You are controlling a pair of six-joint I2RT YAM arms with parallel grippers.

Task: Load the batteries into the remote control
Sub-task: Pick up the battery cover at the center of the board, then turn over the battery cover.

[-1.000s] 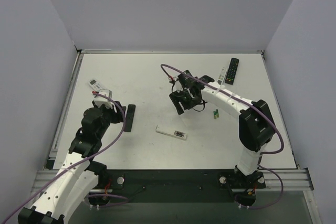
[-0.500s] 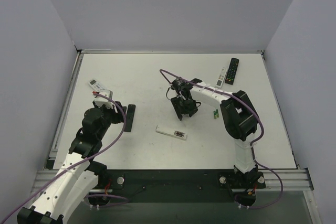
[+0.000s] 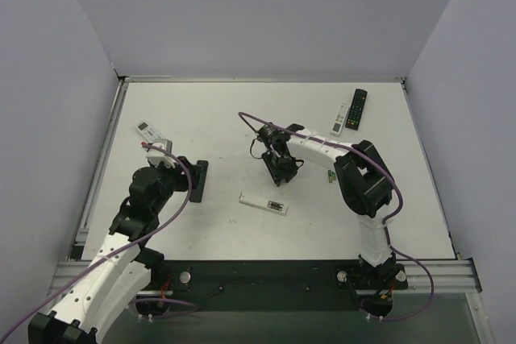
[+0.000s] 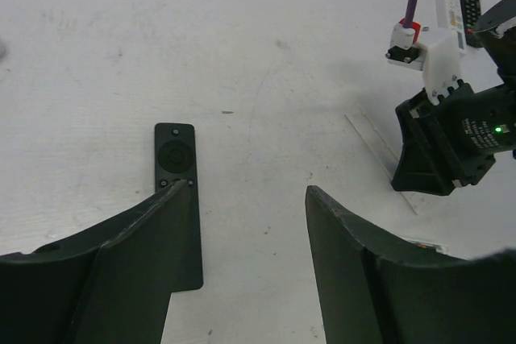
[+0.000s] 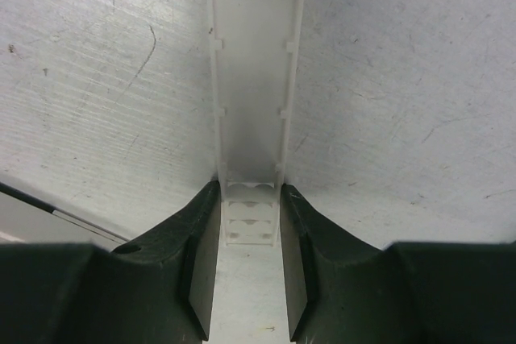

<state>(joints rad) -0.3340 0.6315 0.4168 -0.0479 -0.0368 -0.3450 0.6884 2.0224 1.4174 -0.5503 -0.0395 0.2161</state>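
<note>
White cover (image 5: 250, 78) pinched at both long edges, right jaws | left jaws spread above black remote (image 4: 175, 159)

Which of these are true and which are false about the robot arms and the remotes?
1. The left gripper is holding the slim black remote. False: its jaws are open, and the remote lies on the table partly under one finger.
2. The right gripper has a finger on each side of a thin white cover lying flat. True.
3. Green batteries lie on the table beside the right arm. True.
4. The two remotes in the far right corner are both black. False: one is a long black remote, the other a white remote.
</note>
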